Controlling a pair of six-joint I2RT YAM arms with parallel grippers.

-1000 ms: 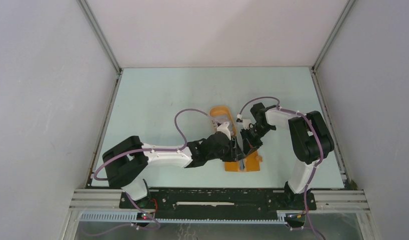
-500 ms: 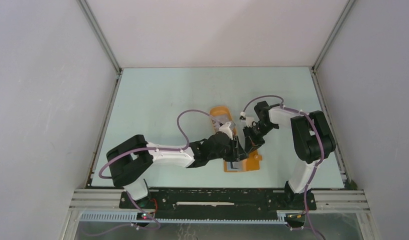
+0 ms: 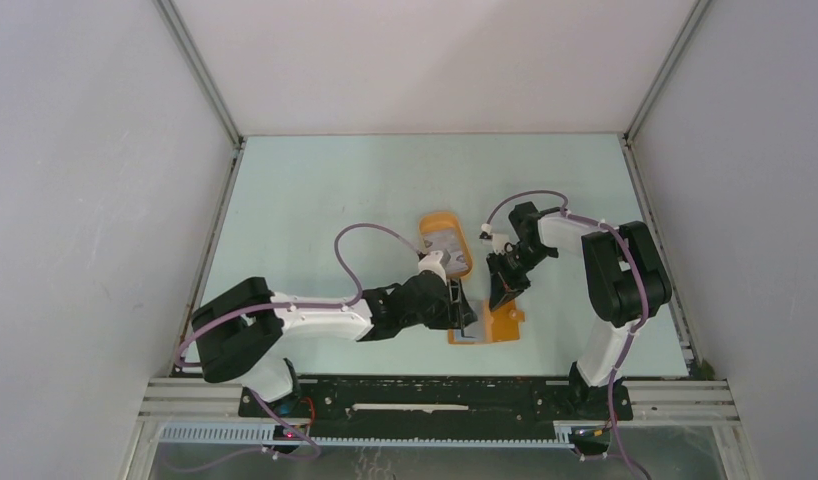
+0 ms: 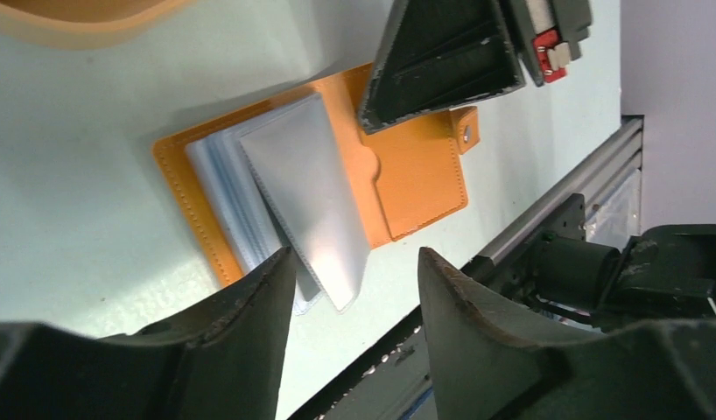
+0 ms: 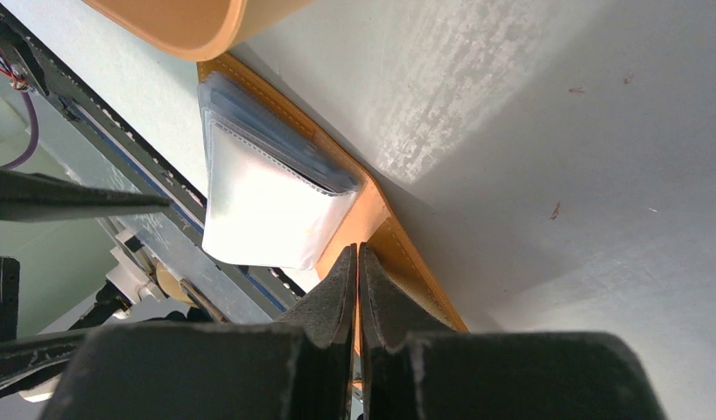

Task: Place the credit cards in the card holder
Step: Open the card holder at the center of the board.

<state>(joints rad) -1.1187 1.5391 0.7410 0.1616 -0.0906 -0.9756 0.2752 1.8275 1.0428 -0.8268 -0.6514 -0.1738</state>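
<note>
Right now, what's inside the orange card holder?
The open card holder holds a fanned stack of clear sleeves, and the top one looks whitish. It covers the lower sleeves, so what they hold is hidden. The right gripper covers part of the other half.

The card holder [image 3: 500, 328] lies open and flat on the table [image 3: 315, 200], close to the near edge and a little right of centre. It is orange-tan with stitched edges and a small snap tab [image 4: 464, 131] on its right side. A stack of clear sleeves [image 4: 306, 201] fans over its left half, the top one lifted (whether any holds a card cannot be told). The credit cards [image 3: 444, 245], pale grey, lie in the orange tray [image 3: 430, 218] just beyond it.
</note>
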